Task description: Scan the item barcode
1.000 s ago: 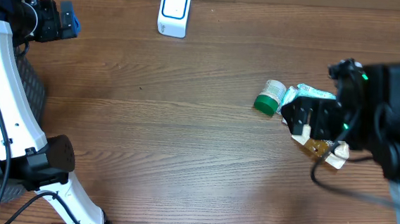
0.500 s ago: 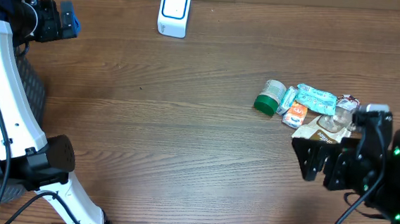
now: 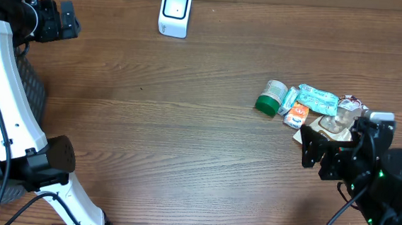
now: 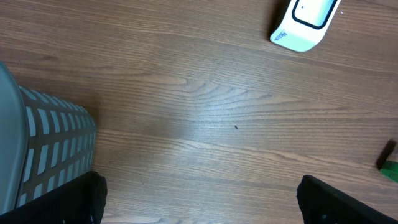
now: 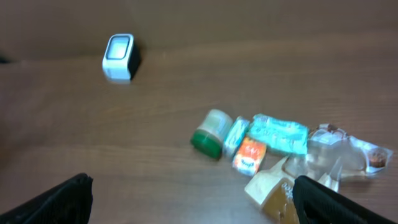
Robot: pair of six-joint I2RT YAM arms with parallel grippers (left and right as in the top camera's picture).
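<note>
The white barcode scanner [image 3: 174, 11] with a blue-rimmed face stands at the table's far edge; it also shows as the scanner [image 4: 305, 22] and the scanner [image 5: 118, 57]. A pile of items lies at the right: a green-capped jar [image 3: 269, 98] [image 5: 208, 132], a teal packet [image 3: 318, 99] [image 5: 278, 134], an orange packet [image 3: 297, 114] [image 5: 249, 155], a clear bag [image 3: 343, 115] and a brown pouch [image 5: 280, 190]. My right gripper [image 3: 317, 150] [image 5: 199, 208] hovers open just in front of the pile, holding nothing. My left gripper [image 3: 62, 21] [image 4: 199, 205] is open and empty at the far left.
A grey mesh basket [image 4: 43, 149] stands at the table's left side, below the left arm. The left arm's white link [image 3: 4, 91] runs down the left edge. Bare wooden tabletop [image 3: 171, 139] lies between scanner and pile.
The right arm has pulled back from over the pile toward the front right, uncovering the packets and pouch. The left arm has barely moved.
</note>
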